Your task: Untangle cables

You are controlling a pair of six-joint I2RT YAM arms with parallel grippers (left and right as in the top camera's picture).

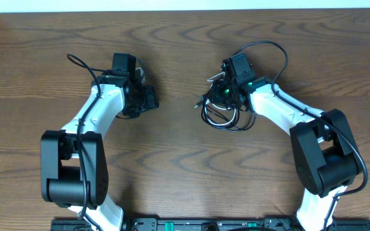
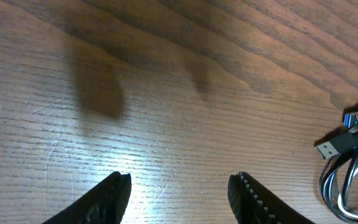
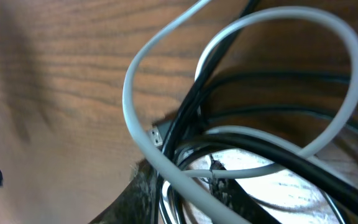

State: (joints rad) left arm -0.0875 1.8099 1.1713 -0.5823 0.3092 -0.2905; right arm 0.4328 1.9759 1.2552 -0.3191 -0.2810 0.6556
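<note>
Directly beneath the right hand [image 1: 223, 96], tangled cables [image 1: 224, 119], its grip impossible to tell, left hand [image 2: 179, 186] spread, well aside.

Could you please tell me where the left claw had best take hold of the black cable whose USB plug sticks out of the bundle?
Grip the black body just behind the USB plug, coming from the left arm's side. That end lies on bare table, jutting clear of the bundle, so the open left claw could probably close across it without catching other cords.
</note>
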